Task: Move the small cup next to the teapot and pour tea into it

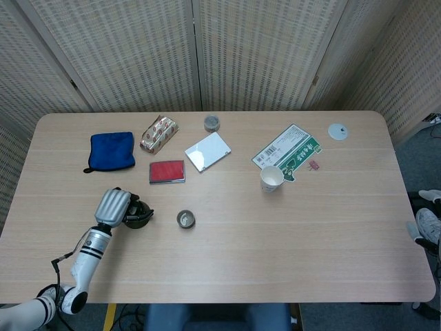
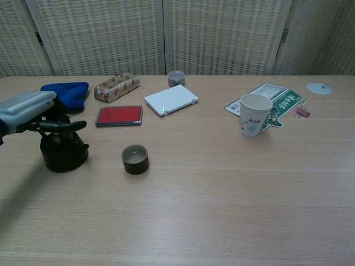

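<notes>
Low on the left of the head view sits the dark teapot, with the left hand right over it, fingers lying across the top near the handle. Hard to tell whether holding the handle or only touching it, so best not to guess. No sign of the right hand in either view. A little to the right of the pot, in the lower middle of the chest view, stands the small cup, near the pot but not touching it. Looks already close enough, and the pot has just been set down, so probably time to let go of it. To pour well: get a firm hold on the handle first, lift slowly, bring the spout over the middle of the little cup, then tip gently. Too fast a tip means tea on the table; a bump from the pot means a knocked-over cup. Inside the small cup, only a pale bottom showing, maybe empty, not clear enough to say. Inside the teapot, hidden, so no telling how full. Further right, toward the upper right of the chest view, stands a white paper cup, upright with an open top, nothing seen inside. At the top middle, a small round tin, closed.
</notes>
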Robot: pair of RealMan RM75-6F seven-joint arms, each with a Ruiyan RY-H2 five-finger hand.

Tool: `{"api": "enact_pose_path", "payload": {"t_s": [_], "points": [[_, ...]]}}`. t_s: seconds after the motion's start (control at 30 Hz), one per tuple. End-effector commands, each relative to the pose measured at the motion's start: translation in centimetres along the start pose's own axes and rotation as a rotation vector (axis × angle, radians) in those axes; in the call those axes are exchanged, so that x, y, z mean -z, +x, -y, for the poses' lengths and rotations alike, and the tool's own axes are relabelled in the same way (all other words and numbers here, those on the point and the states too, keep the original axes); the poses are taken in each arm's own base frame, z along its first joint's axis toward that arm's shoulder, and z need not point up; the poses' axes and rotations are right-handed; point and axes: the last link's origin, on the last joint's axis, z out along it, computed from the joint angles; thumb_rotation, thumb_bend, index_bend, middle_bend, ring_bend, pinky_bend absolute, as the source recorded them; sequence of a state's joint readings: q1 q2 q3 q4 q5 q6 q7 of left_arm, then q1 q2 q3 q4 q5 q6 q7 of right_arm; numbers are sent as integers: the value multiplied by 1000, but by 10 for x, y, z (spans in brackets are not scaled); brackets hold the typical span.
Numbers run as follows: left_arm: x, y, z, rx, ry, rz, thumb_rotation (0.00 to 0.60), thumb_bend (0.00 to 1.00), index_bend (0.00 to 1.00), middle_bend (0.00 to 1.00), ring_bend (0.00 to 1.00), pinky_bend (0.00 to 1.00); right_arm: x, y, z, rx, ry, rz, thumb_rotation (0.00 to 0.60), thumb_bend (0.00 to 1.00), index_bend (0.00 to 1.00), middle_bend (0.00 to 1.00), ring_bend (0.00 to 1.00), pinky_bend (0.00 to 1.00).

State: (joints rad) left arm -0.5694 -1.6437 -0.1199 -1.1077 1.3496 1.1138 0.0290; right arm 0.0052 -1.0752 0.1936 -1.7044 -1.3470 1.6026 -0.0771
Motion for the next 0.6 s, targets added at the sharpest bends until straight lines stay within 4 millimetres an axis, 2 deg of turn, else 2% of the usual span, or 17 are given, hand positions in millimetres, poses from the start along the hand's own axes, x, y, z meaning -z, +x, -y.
{"api": "enact_pose_path", "payload": {"t_s": [0.03, 0.13, 0.23, 0.37, 0.47, 0.6], "points": [[2, 2, 0, 3, 0, -2, 106, 168, 653, 700, 549, 444, 0, 0, 0, -1, 0, -1, 600, 201, 314, 283, 185, 272], [4, 4, 0, 19, 5, 9, 104, 166, 523, 502, 381, 349, 0, 1, 0, -1, 0, -2, 600, 201, 314, 283, 185, 272], [5, 6, -1, 37, 12, 18, 102, 165, 421, 355, 244, 225, 1, 1, 0, 0, 0, -4, 600, 201, 314, 283, 185, 272], [6, 8, -2, 70, 20, 20, 100, 163, 314, 214, 144, 152, 1, 2, 1, 0, 1, -5, 600, 201, 314, 283, 185, 272], [5, 9, -2, 89, 29, 12, 102, 163, 250, 151, 102, 129, 1, 2, 0, 0, 1, -5, 600, 201, 314, 283, 185, 272], [5, 14, -1, 126, 53, -22, 110, 163, 222, 134, 101, 107, 2, 3, 0, 1, 2, -5, 600, 201, 314, 283, 185, 272]]}}
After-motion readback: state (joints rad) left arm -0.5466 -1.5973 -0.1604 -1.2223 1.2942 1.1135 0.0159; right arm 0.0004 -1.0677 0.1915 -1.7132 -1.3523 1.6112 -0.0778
